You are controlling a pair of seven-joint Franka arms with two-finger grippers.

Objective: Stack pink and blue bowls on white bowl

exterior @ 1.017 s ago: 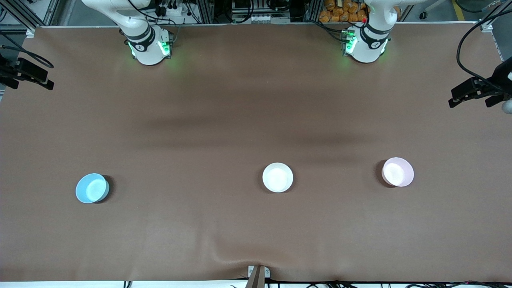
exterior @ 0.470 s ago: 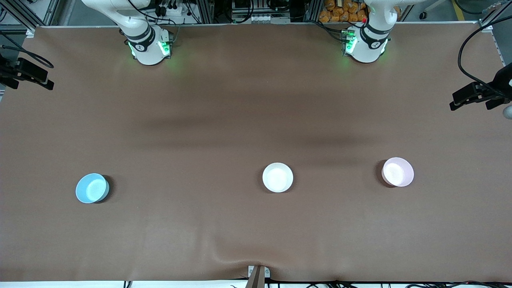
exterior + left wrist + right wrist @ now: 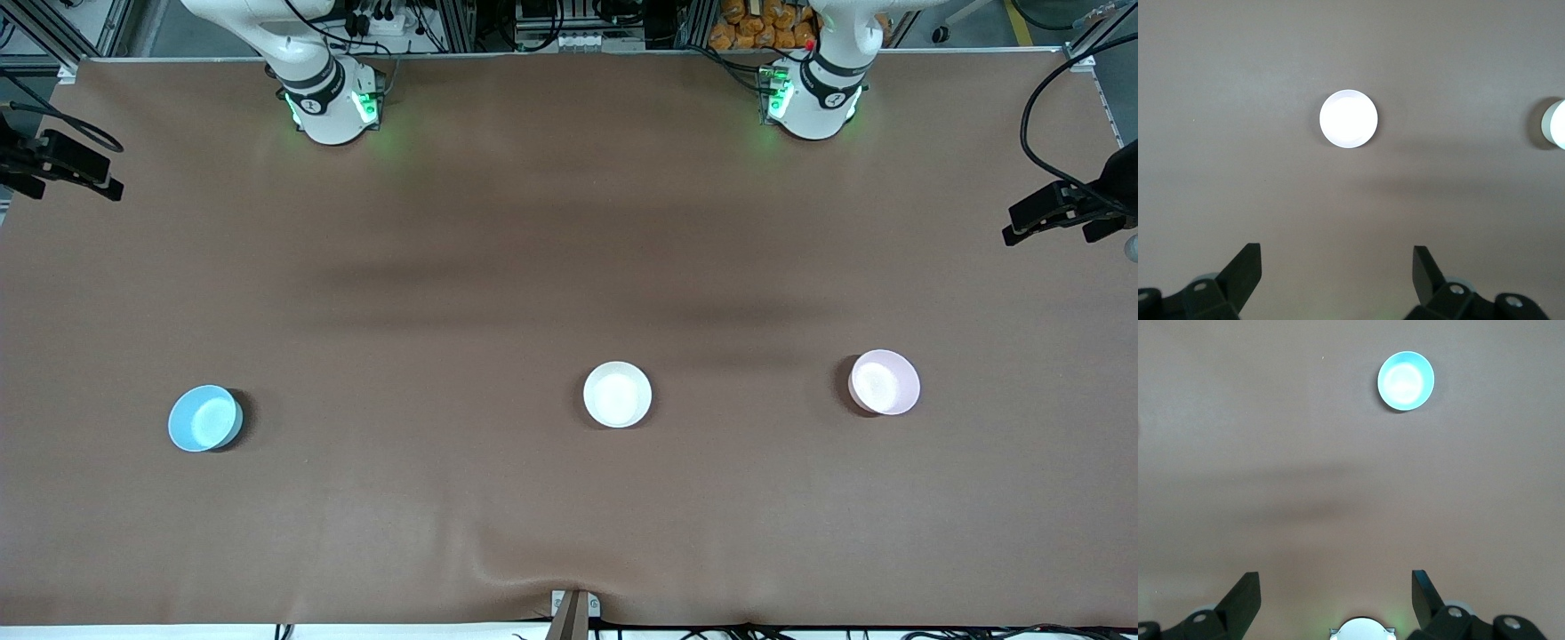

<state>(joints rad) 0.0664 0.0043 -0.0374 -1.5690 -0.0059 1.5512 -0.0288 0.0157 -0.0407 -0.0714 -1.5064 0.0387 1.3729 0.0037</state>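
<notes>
Three small round glossy bowls, apart in a rough row on brown table cover [image 3: 569, 231]: white bowl [image 3: 617, 394] mid-table, pink bowl [image 3: 884, 382] toward the left arm's end, blue bowl [image 3: 205, 418] toward the right arm's end, slightly nearer the camera. Probably light, stiff, slick; best pinched at the rim. Left gripper [image 3: 1337, 277] and right gripper [image 3: 1335, 599] high over the table, jaws spread, empty, waiting.
</notes>
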